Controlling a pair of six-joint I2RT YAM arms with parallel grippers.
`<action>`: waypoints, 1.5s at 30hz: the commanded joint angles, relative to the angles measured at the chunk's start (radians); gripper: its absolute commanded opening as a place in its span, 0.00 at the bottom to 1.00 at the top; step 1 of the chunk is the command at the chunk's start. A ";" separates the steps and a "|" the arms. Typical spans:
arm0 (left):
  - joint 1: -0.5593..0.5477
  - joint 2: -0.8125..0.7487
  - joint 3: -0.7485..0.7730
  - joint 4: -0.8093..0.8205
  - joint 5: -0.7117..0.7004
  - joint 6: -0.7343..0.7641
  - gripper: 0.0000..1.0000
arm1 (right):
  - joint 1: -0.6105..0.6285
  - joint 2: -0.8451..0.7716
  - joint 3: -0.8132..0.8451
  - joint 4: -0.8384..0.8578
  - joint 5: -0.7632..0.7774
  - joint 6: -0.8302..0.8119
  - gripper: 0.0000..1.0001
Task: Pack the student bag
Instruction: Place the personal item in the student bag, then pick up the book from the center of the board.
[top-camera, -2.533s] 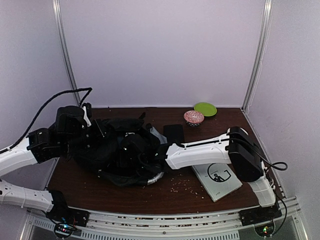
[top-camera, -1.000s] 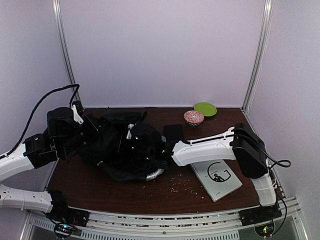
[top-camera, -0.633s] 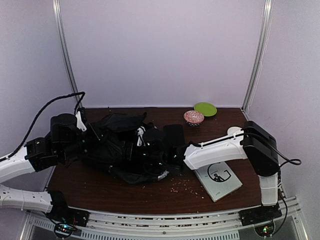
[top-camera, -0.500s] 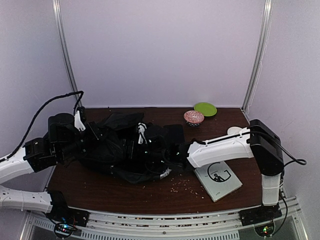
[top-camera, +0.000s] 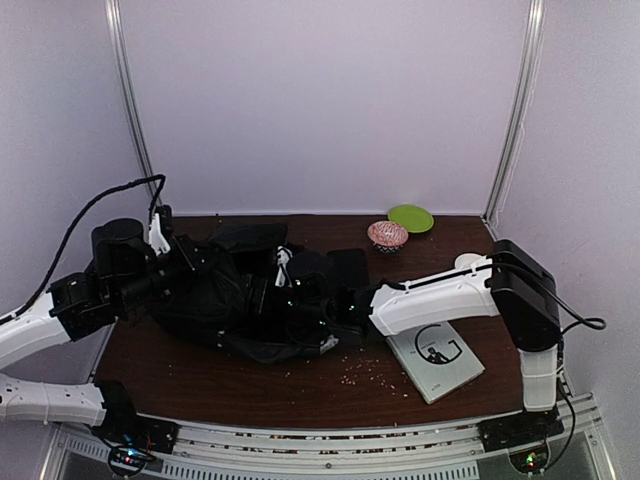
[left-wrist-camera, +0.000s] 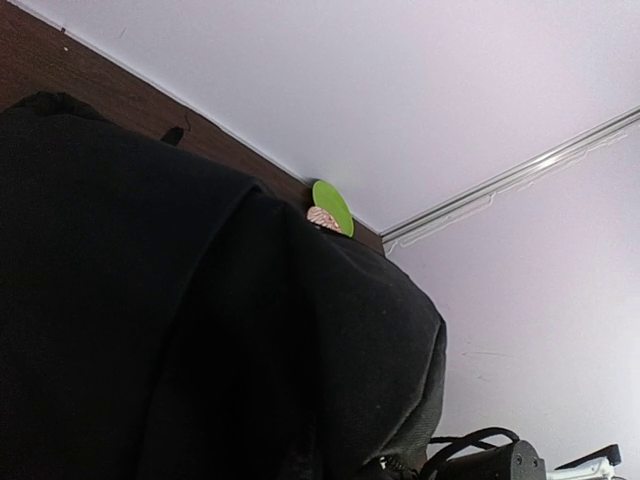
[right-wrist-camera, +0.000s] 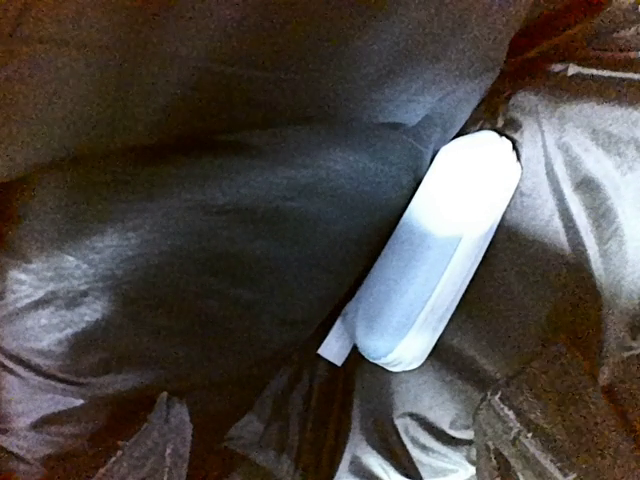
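Black fabric everywhere: the bag (top-camera: 225, 300) lies at nine o'clock, your right gripper (top-camera: 338, 308) at its mouth, left gripper (top-camera: 170, 268) at its far end; can't tell either's jaws. Loading step, I'd judge; next, the book (top-camera: 437, 362) at four o'clock.

The black student bag (top-camera: 235, 300) lies crumpled on the brown table (top-camera: 200, 385). The left arm (top-camera: 110, 275) presses against its left end, and the right arm (top-camera: 430, 300) reaches into its right end, above a book (top-camera: 437, 358).
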 joint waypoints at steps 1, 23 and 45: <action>0.038 -0.068 0.035 0.081 -0.049 0.001 0.00 | -0.014 0.046 0.077 -0.134 0.056 0.054 0.98; 0.089 -0.144 0.073 -0.193 -0.377 0.170 0.00 | -0.004 -0.084 0.015 -0.123 -0.185 -0.021 0.97; 0.118 -0.121 -0.198 -0.198 -0.157 0.170 0.00 | -0.154 -0.809 -0.573 -0.796 0.450 -0.246 0.99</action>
